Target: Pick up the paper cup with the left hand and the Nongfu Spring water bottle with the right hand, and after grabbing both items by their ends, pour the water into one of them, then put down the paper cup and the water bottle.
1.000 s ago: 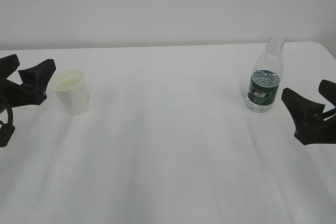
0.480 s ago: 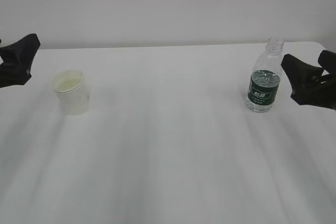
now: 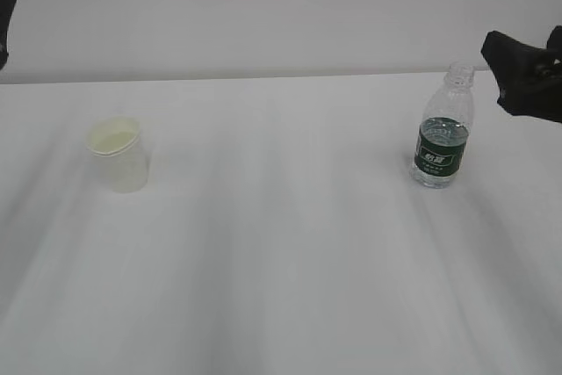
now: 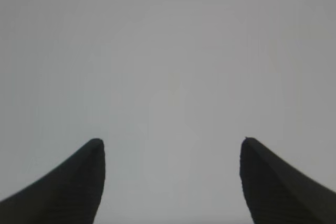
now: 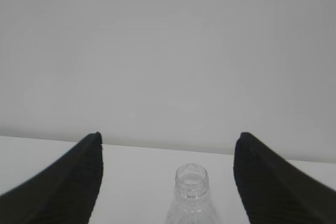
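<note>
Nongfu Spring water bottle [image 3: 442,142] upright near bench [image 3: 281,270] right edge; right hand [image 5: 168,153] wide open, empty, above and on the near side of its neck. Paper cup [image 3: 118,154] far left; left hand [image 4: 170,156] open, empty.

White table [image 3: 281,270], grey wall [image 3: 263,6]
Table surface plain white with soft vertical shading streaks; its far edge meets the blank light-grey wall in 1 straight line across the exterior view.

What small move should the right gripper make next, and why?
Probably keep rising away from the Nongfu Spring water bottle. The right gripper is open and empty, up above the uncapped neck, and its wrist view shows the neck between the fingers, but the hand has been rising away from the bottle.
</note>
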You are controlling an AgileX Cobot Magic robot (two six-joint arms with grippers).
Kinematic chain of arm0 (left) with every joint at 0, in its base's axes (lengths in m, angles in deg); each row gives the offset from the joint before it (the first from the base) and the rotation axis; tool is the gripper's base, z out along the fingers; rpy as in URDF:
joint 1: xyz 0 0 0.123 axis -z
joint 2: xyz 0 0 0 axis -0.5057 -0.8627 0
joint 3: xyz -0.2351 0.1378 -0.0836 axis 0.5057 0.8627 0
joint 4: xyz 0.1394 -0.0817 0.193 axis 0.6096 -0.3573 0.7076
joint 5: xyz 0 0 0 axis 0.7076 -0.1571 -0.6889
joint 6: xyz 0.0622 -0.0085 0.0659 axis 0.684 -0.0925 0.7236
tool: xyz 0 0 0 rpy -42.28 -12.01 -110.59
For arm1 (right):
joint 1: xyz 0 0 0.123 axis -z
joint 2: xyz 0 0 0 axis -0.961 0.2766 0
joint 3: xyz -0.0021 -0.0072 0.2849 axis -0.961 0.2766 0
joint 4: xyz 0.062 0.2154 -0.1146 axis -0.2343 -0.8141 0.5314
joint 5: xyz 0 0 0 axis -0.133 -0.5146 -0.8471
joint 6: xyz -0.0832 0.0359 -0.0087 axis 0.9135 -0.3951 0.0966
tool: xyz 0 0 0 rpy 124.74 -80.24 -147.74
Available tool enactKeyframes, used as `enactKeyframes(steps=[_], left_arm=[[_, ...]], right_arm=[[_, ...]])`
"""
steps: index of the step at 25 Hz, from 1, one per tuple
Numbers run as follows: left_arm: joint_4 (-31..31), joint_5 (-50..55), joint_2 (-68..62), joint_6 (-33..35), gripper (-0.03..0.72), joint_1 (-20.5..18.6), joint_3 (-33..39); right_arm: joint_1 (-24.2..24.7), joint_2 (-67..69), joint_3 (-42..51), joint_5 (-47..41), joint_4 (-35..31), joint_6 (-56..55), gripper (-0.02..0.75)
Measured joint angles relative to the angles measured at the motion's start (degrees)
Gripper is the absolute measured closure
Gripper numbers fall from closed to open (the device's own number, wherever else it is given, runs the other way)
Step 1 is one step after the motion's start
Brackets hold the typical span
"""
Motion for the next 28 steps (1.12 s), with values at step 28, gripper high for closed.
enactKeyframes(steps=[28], left_arm=[[4.5, 39.6, 25.2, 0.0, 0.151, 0.0, -8.7]], right_arm=[[0.0, -31.4, -2.2, -33.0, 0.0, 2.9, 0.148]])
